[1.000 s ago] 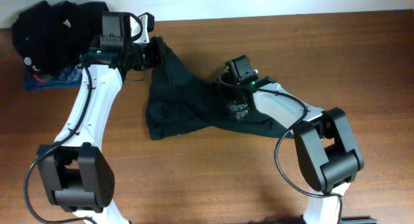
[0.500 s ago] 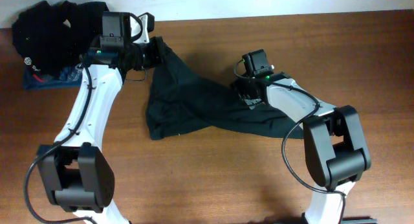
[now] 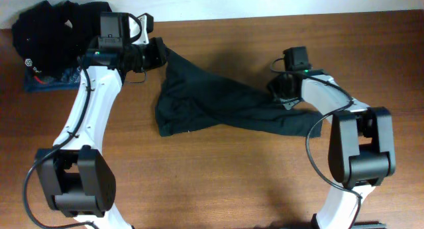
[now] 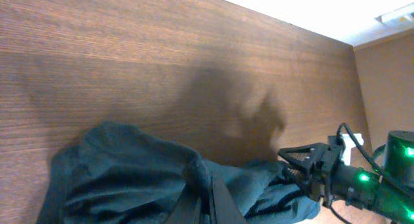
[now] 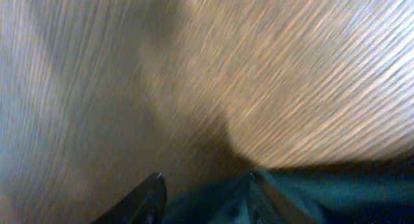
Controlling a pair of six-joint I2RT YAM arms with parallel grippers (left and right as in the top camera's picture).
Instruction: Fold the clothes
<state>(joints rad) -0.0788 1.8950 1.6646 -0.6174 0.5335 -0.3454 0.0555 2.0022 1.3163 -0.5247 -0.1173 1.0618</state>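
The clothes [image 3: 212, 106], one dark garment, lie stretched slantwise across the table's middle. My left gripper [image 3: 161, 53] is shut on the garment's upper left corner. In the left wrist view its fingers [image 4: 210, 208] are pressed together with the fabric [image 4: 129, 172] bunched round them. My right gripper [image 3: 281, 96] sits at the garment's right end. In the blurred right wrist view dark cloth [image 5: 323, 191] fills the gap between that gripper's [image 5: 204, 185] two fingers, which stand part way closed on it.
A black ribbed garment with a round white logo [image 3: 46, 34] is heaped at the far left corner, over a blue garment [image 3: 50, 80]. The wooden table [image 3: 232, 183] ends at the wall along the top. The right arm [image 4: 343, 175] shows in the left wrist view.
My right gripper travelled right to the garment's right end and closed part way on the cloth there. The garment is about as long as before and shifted slightly right. The left gripper barely moved.
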